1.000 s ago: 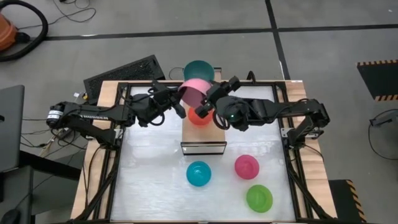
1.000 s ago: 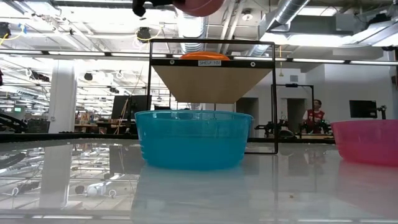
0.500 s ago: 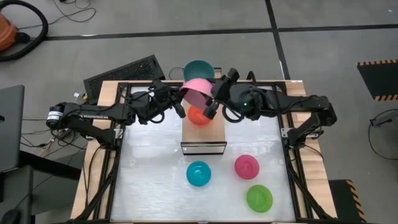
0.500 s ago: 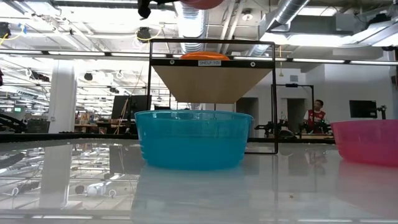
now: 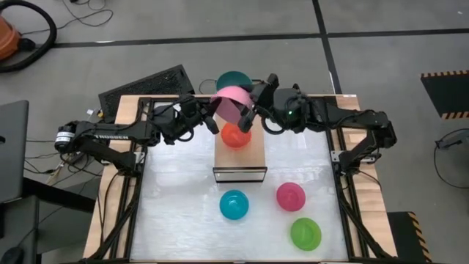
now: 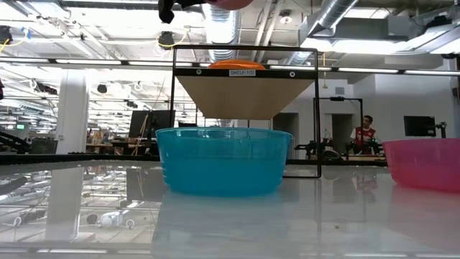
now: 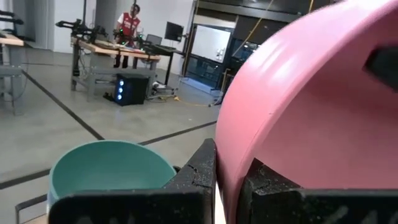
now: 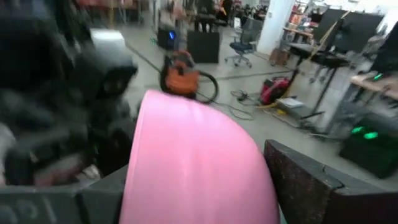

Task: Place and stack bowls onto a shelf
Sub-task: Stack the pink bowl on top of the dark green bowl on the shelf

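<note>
L gripper (image 5: 213,121) pinched shut on rim of light pink bowl (image 5: 233,103), held tilted above shelf (image 5: 239,155) w/ red bowl (image 5: 235,136) on it; R gripper (image 5: 250,117) at the bowl's 3 o'clock, fingers spread either side of it, contact unclear. Teal bowl (image 5: 233,81) sits at shelf's 12 o'clock. Low view shows cyan bowl (image 6: 223,160) up front and shelf's dark front edge; left wrist view alone shows fingers (image 7: 199,177) nipping the pink rim.

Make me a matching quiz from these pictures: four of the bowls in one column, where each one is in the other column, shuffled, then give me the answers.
Column one:
1. light pink bowl
2. red bowl
3. teal bowl
4. green bowl

Column two:
A. on the table's white top, nearest the front right corner
B. resting on the shelf
C. beyond the shelf, at the table's far edge
D. held tilted above the shelf between the left gripper and the right gripper

Pairs: 1-D, 2-B, 3-C, 4-A
</note>
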Motion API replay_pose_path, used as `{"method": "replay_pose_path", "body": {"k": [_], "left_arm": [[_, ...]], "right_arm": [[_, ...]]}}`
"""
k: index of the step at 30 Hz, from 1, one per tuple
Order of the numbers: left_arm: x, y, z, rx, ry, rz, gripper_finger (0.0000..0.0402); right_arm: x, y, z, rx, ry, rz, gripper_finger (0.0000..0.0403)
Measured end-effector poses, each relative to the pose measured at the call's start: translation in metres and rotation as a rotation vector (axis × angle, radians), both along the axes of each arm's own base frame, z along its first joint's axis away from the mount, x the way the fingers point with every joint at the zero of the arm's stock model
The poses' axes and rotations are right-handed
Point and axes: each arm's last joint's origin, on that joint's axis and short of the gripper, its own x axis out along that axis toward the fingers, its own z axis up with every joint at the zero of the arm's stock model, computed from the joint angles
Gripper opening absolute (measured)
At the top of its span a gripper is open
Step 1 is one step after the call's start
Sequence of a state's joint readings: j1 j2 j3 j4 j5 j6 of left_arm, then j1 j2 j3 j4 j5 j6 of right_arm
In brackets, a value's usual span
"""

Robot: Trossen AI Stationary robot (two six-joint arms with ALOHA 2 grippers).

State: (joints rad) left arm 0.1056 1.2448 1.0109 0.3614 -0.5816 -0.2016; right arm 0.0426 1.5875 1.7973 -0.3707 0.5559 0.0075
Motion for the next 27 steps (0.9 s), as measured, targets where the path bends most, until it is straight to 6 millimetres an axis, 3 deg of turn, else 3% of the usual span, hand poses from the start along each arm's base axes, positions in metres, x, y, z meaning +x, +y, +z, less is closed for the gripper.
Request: {"method": "replay_pose_path", "body": {"k": [12,21,27], "left_arm": [[0.006,0.014,-0.004,-0.036,-0.057,0.037,0.0001],[0.028,0.023,-0.024,-0.092,-0.063,0.043,0.0001],[0.037,0.031,-0.023,-0.067,0.083,0.047,0.0001]], "right_arm": [[0.002,-0.039,-0.002,0.428,-0.225,-0.043,0.0273],[0.004,-0.043,-0.012,0.447,-0.16,-0.076,0.0273],[-0.005,-0.042,-0.036,0.377,0.15,-0.135,0.0272]]}}
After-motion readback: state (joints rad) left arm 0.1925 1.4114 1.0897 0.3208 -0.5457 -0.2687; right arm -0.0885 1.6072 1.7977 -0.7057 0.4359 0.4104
